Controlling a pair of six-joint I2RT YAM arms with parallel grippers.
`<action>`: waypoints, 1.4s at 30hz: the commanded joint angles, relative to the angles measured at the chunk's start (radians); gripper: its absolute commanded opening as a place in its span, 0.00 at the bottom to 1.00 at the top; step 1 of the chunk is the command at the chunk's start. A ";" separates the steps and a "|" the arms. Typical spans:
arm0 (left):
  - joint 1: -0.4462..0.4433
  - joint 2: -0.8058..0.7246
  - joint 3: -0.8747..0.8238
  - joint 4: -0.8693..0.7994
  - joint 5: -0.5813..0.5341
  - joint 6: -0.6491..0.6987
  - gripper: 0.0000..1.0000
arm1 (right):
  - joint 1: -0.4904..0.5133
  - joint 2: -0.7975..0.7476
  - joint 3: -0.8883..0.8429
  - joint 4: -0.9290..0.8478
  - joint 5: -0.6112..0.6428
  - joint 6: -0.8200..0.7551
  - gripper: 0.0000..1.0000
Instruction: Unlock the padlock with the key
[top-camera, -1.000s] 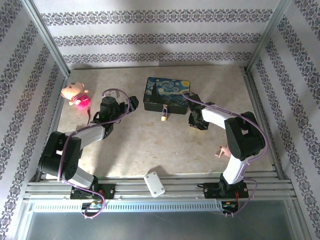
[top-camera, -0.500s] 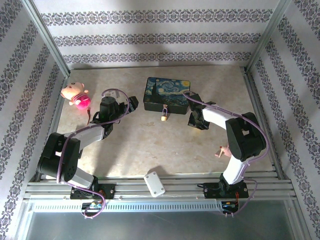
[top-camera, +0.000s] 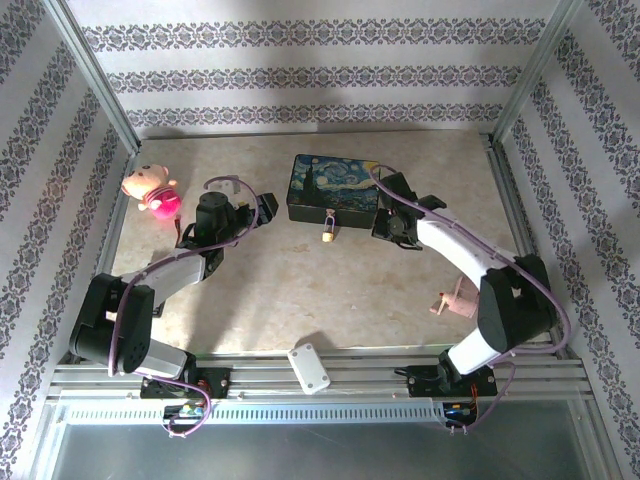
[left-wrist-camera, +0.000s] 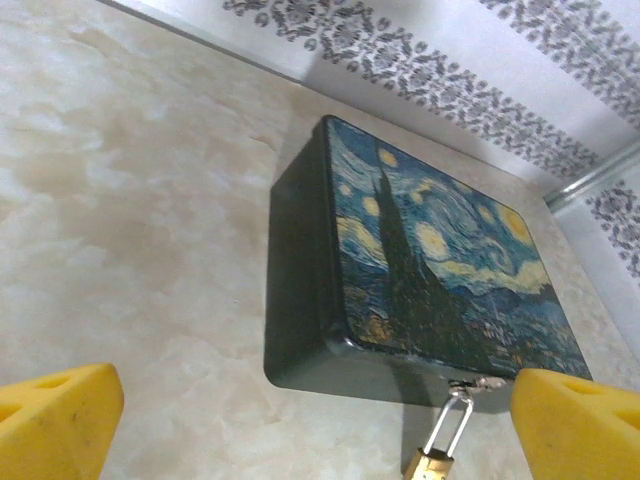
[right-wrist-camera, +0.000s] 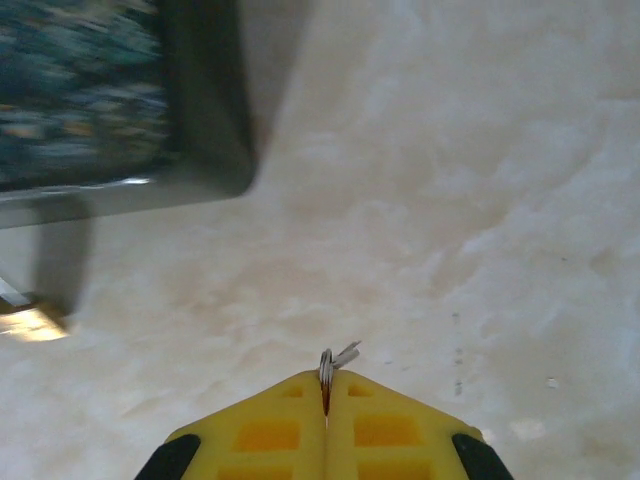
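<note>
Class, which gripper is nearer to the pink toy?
Left. The left gripper is a short way to the right of the pink toy; the right gripper is much farther right, past the painted tin.

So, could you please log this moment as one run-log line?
left gripper: open, facing tin | right gripper: shut on key | padlock: hanging on tin's front

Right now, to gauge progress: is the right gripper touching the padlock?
Apart. The right wrist view shows bare table between the right gripper, shut on the key, and the padlock.
</note>
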 joint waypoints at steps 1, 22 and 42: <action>-0.008 -0.034 -0.029 0.091 0.101 0.069 1.00 | 0.024 -0.050 0.056 -0.012 -0.097 -0.033 0.00; -0.247 0.158 0.026 0.529 0.404 0.254 0.64 | 0.061 -0.178 0.083 0.352 -0.564 0.075 0.00; -0.286 0.242 0.137 0.590 0.293 0.360 0.50 | 0.064 -0.168 0.066 0.479 -0.705 0.152 0.00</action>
